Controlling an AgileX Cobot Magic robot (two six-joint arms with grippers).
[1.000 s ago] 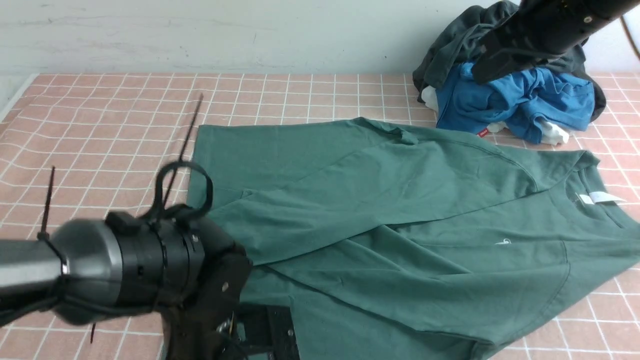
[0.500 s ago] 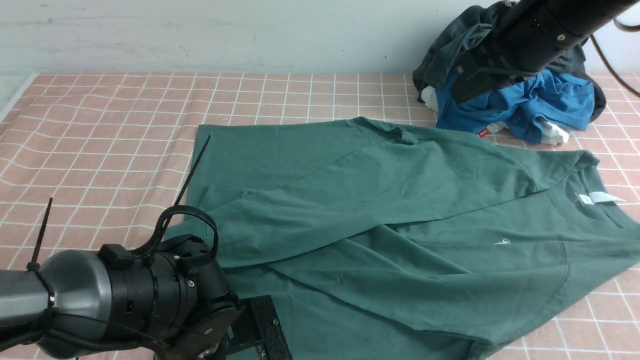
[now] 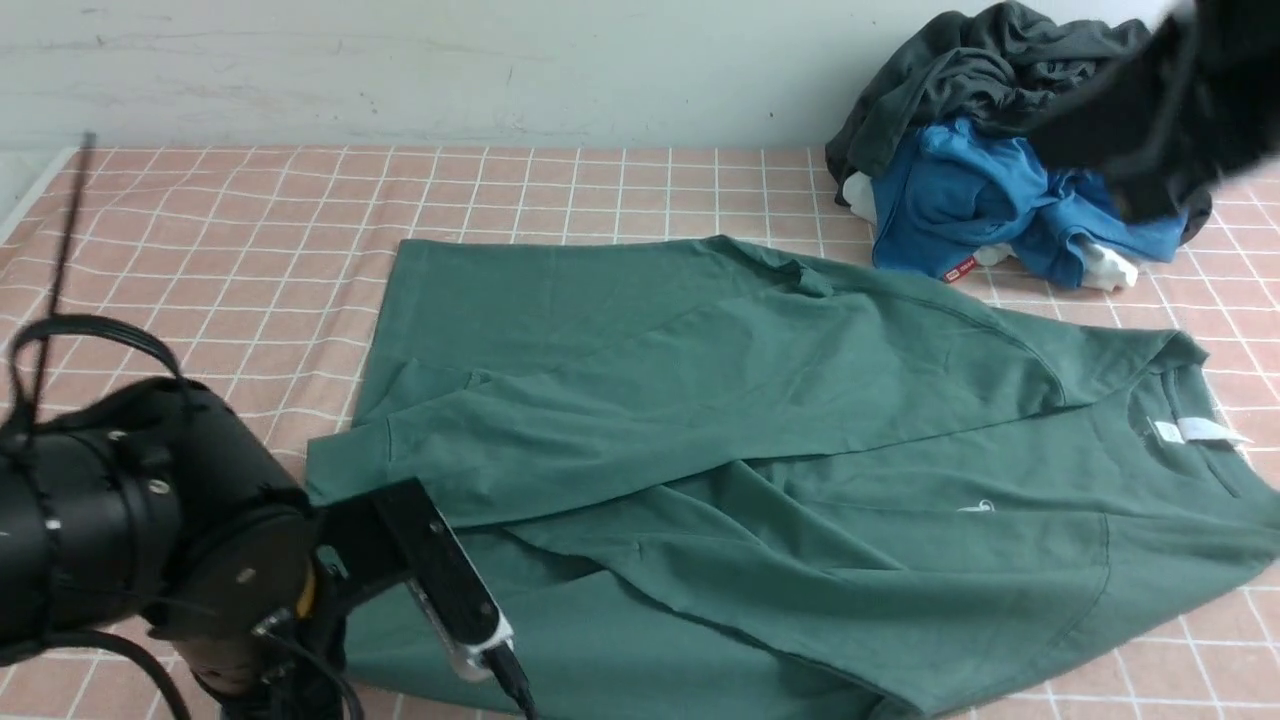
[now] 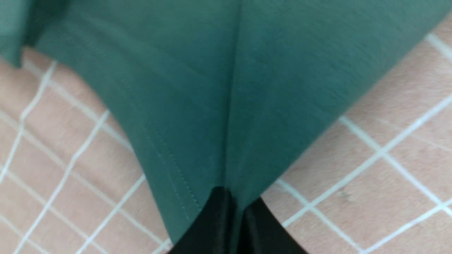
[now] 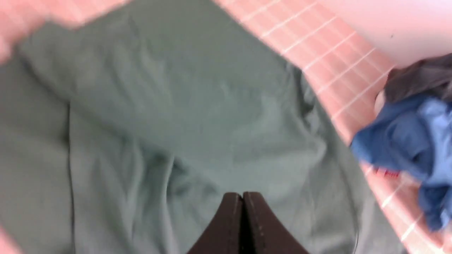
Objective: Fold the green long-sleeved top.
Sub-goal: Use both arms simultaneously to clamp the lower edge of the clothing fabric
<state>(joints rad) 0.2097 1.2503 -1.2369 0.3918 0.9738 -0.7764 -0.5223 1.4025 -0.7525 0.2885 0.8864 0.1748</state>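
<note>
The green long-sleeved top (image 3: 760,420) lies spread on the pink checked tablecloth, one sleeve folded across its body. Its white neck label (image 3: 1195,430) and small chest logo (image 3: 978,507) are at the right. My left gripper (image 4: 235,204) is shut on the top's hem edge (image 4: 212,88), which rises taut from the cloth. In the front view my left wrist (image 3: 150,530) is at the near left, by the top's near-left corner. My right gripper (image 5: 242,197) is shut and empty, above the top. Its arm (image 3: 1170,120) is a blur at the far right.
A pile with a dark grey garment (image 3: 1000,70) and a bright blue garment (image 3: 960,200) sits at the back right against the wall. The table's left edge (image 3: 30,200) runs along the far left. Bare checked cloth (image 3: 200,230) lies left of the top.
My left arm has swung left and back with the hem, dragging the top's near-left corner out to the left. My right arm has moved right, over the pile.
</note>
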